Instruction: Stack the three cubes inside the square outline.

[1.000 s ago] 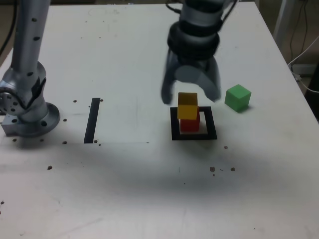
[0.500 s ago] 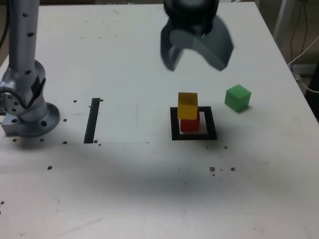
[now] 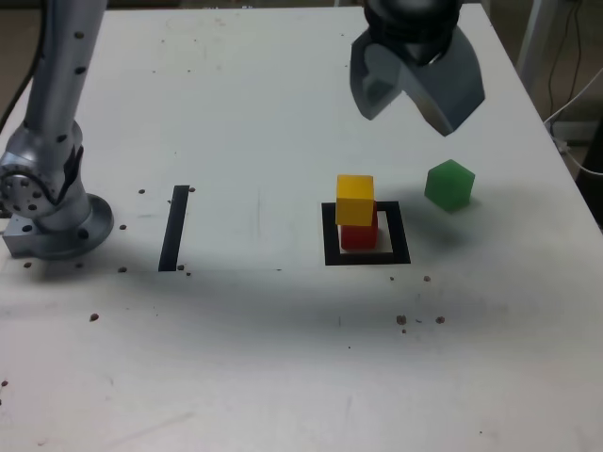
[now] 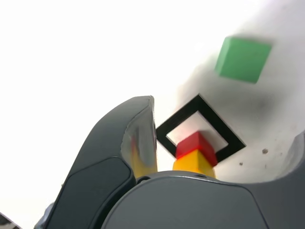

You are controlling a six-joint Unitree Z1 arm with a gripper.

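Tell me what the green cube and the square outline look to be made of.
Green cube: a solid, matte block, probably painted wood or plastic; its faces are evenly coloured with no glare, and the pictures leave open which. Square outline: it lies flat on the table with crisp edges, so likely black tape around a white centre.
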